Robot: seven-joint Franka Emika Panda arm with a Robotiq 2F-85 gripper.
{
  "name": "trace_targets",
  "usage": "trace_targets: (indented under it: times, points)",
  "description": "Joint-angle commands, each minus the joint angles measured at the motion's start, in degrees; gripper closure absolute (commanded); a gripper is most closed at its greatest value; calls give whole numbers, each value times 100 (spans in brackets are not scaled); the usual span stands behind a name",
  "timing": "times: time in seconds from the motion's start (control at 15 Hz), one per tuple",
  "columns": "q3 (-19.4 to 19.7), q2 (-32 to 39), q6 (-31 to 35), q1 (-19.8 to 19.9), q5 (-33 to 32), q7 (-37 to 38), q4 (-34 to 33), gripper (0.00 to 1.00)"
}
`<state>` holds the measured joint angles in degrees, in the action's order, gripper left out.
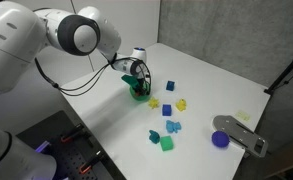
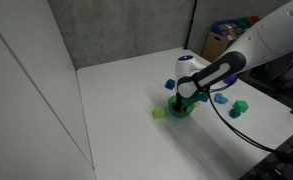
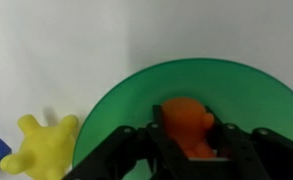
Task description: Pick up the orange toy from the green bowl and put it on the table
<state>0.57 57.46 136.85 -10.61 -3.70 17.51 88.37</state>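
Wrist view: the gripper [image 3: 191, 142] pinches the orange toy [image 3: 189, 118] from both sides, one finger against each flank. The toy is inside the green bowl [image 3: 116, 110], near its middle. A yellow toy [image 3: 41, 148] lies on the table [image 3: 76, 35] just beside the bowl's rim. In both exterior views the gripper sits low over the bowl and hides most of the orange toy. Only an exterior view shows the purple disc [image 1: 220, 139] and green cube [image 1: 167, 144], well apart from the bowl.
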Motion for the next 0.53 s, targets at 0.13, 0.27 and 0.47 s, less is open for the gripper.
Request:
trace_targets:
  times: [0.13, 0.27, 0.47]
  points:
    - [-63, -292, -367, 18, 153, -133, -133, 84]
    - [-89, -445, -512, 26, 159, -149, -150, 85]
    - [-58, -735, -780, 15, 118, -126, -151, 86]
